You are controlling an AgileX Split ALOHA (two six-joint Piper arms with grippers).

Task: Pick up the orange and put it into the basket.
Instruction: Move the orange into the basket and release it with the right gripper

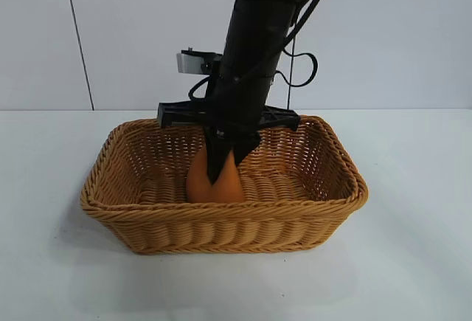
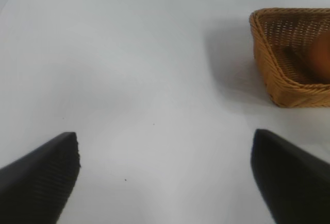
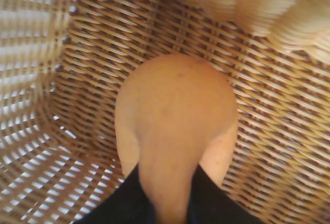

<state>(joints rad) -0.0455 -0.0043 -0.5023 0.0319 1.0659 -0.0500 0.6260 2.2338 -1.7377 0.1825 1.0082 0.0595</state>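
The orange [image 1: 215,181], matte orange-brown and pear-shaped, is inside the tan wicker basket [image 1: 221,225], low by its floor near the middle. My right gripper [image 1: 225,164] reaches down into the basket from above and is shut on the orange's narrow top. In the right wrist view the orange [image 3: 175,116] is pinched between my black fingers [image 3: 124,203], with the woven basket floor [image 3: 273,147] right behind it. My left gripper [image 2: 165,177] is open and empty over bare table, off to the side of the basket [image 2: 278,80].
The basket stands on a white table [image 1: 413,262] before a white wall. The basket's flared walls rise around my right gripper on all sides. A black bracket [image 1: 177,113] of the arm hangs just above the back rim.
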